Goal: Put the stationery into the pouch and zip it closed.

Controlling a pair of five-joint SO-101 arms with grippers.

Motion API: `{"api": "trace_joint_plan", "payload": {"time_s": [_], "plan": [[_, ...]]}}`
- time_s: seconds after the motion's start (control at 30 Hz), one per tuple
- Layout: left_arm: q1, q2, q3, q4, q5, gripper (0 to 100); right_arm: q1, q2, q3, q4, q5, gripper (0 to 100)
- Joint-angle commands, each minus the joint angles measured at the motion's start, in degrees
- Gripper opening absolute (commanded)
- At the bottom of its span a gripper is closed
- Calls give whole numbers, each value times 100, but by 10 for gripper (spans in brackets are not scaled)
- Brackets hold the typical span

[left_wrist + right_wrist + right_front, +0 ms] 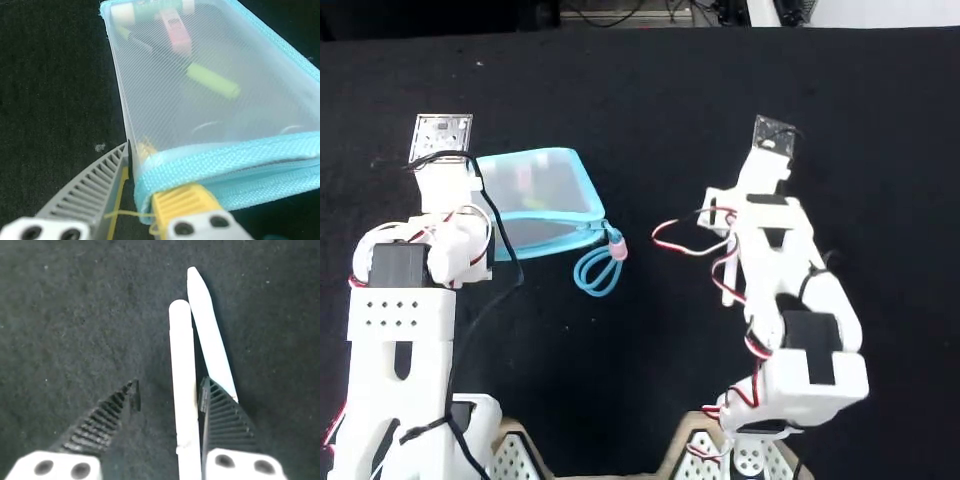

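Note:
A translucent pouch point(535, 195) with light-blue trim lies at the left of the black table, its zipper pull and blue loop point(600, 265) towards the middle. Inside it I see a pink piece point(176, 34), a green piece point(212, 81) and a white piece point(123, 13). My left gripper point(142, 170) is shut on the pouch's point(200, 110) near corner, with the grey finger point(95, 187) beside it and the yellow finger point(182, 202) on the blue trim. My right gripper point(169, 385) stands open over two white pens. One pen point(182, 380) lies between the fingers and the other pen point(207, 330) runs by the outer finger.
The right arm point(790, 300) stands over the right half of the table with red and white cables looping beside it. Bare black cloth point(660, 120) spreads between the arms and behind them. The arm bases point(620, 455) sit at the front edge.

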Motion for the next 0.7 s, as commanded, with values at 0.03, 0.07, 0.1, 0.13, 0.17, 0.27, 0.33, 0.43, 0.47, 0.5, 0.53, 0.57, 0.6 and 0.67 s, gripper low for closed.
{"api": "trace_joint_plan", "payload": {"time_s": [0.03,0.07,0.1,0.13,0.17,0.27,0.33,0.43,0.47,0.5,0.53,0.57,0.6,0.67], "plan": [[48,53,92,88,-35,33,-70,84,-505,264,-26,194],[48,53,92,88,-35,33,-70,110,-541,308,-26,194],[48,53,92,88,-35,33,-70,127,-567,360,-26,192],[48,53,92,88,-35,33,-70,127,-576,404,-18,178],[48,53,92,88,-35,33,-70,127,-576,422,-18,144],[48,53,92,88,-35,33,-26,84,-549,422,-18,4],[48,53,92,88,-35,33,-26,84,-541,431,-44,32],[48,53,92,88,-35,33,-79,31,-532,448,-18,12],[48,53,92,88,-35,33,-97,-31,-505,527,-18,12],[48,53,84,88,-35,33,-185,-136,-462,563,-9,11],[40,53,84,88,-35,33,-281,-251,-400,589,-9,11],[40,53,84,88,-35,33,-360,-391,-286,589,0,11],[40,53,84,88,-35,33,-422,-541,-180,580,0,11],[40,53,92,79,-35,33,-466,-866,22,571,0,11]]}}
